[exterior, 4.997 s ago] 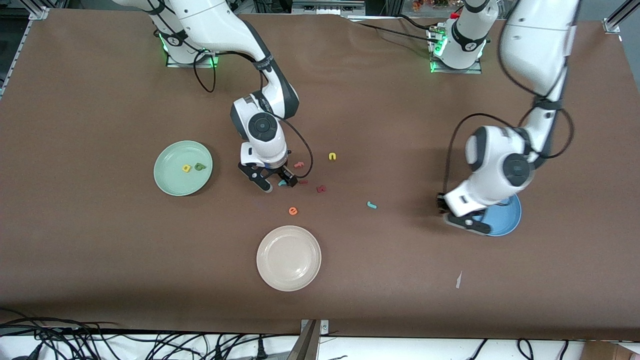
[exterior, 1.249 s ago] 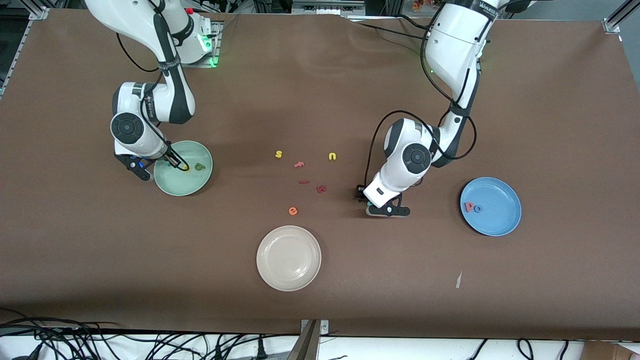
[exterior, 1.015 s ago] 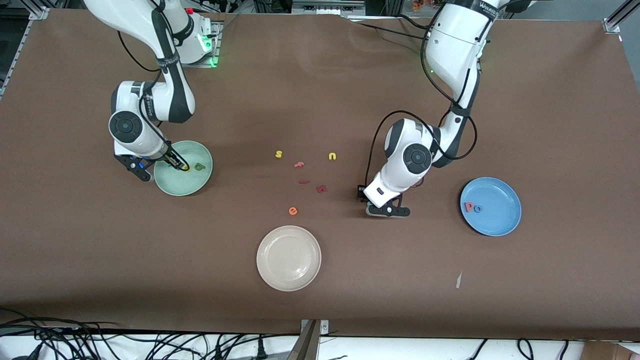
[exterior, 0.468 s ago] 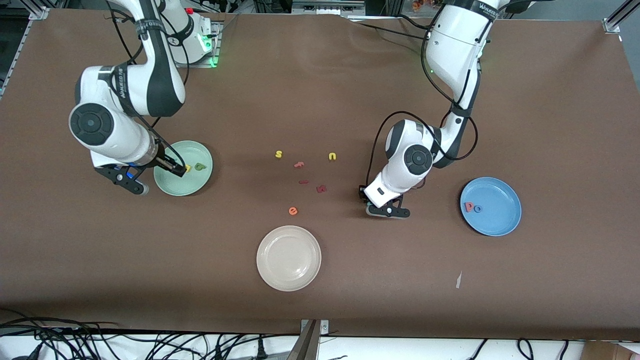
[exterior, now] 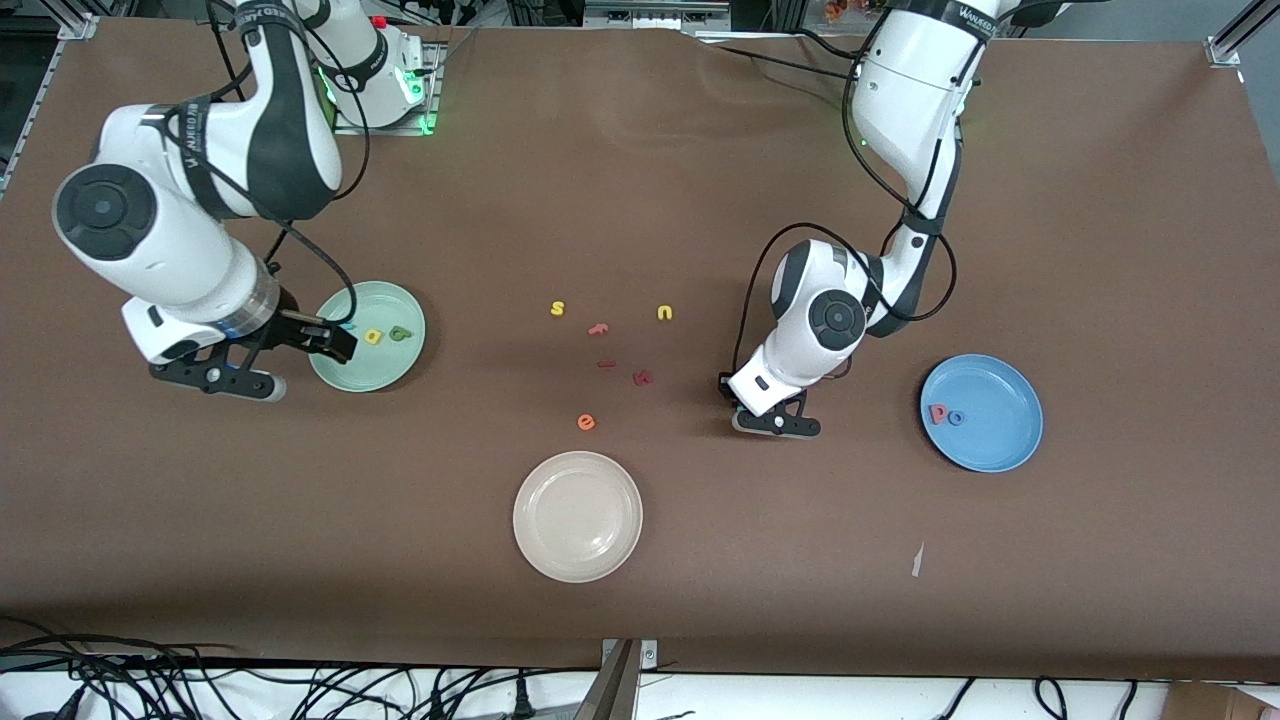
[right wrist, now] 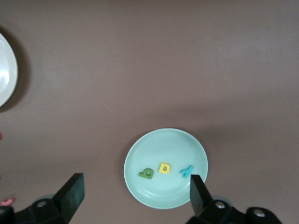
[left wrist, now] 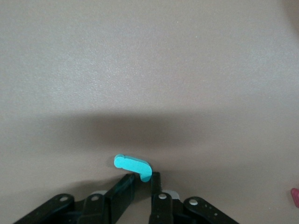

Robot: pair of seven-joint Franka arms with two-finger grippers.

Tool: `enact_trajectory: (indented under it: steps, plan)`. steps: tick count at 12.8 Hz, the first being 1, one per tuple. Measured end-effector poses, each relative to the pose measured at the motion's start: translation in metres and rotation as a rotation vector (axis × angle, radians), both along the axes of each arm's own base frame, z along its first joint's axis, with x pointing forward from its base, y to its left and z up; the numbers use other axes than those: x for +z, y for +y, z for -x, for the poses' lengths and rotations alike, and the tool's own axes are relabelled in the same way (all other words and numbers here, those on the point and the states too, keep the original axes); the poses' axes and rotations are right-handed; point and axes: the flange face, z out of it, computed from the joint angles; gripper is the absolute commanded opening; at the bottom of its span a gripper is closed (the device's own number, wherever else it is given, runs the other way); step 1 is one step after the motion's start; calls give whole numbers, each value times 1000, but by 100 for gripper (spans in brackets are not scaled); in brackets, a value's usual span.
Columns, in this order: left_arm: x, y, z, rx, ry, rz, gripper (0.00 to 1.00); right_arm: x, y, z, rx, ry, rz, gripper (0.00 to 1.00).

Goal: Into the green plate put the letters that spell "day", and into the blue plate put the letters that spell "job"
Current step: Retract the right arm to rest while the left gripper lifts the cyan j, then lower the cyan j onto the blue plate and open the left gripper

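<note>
The brown bench (exterior: 640,560) carried scattered foam letters and a cream-white plate (exterior: 577,516). The left hand (left wrist: 140,184), low on the bench, pinched the teal hooked "j" (left wrist: 133,166). The right hand (right wrist: 135,191), fingers spread and empty, had risen from the pale mint-green plate (right wrist: 140,186) holding "d", "a", "y".

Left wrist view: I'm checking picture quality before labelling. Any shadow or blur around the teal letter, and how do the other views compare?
Left wrist view: a broad soft shadow crosses the table above the teal "j"; letter sharp. Right wrist view: even light, green plate crisp. Front view: cream-white plate shows mild glare.
</note>
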Motion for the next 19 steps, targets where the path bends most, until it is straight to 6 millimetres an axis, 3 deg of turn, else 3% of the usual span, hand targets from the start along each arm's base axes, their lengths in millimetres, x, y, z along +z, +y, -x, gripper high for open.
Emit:
enact_trajectory:
  steps: [4,8,12,14,15,17,19]
  plan:
    - [1,5,-3,2,-5,-5,26,16,13,-33,14,-67,37,100]
    - [1,6,-4,1,-8,-5,0,60,-24,-34,13,3,42,100]
    - [2,6,-5,0,-9,-5,0,93,-74,-13,110,94,-33,100]
    - [8,11,-11,9,-24,-4,0,104,-89,2,122,143,-101,100]
    - [19,21,-19,25,-41,-3,0,109,-95,11,141,155,-100,100]
    - [50,69,-41,42,-58,6,0,121,-93,36,190,152,-64,100]
    - [73,154,-55,33,-65,8,0,126,-94,60,198,66,-61,100]
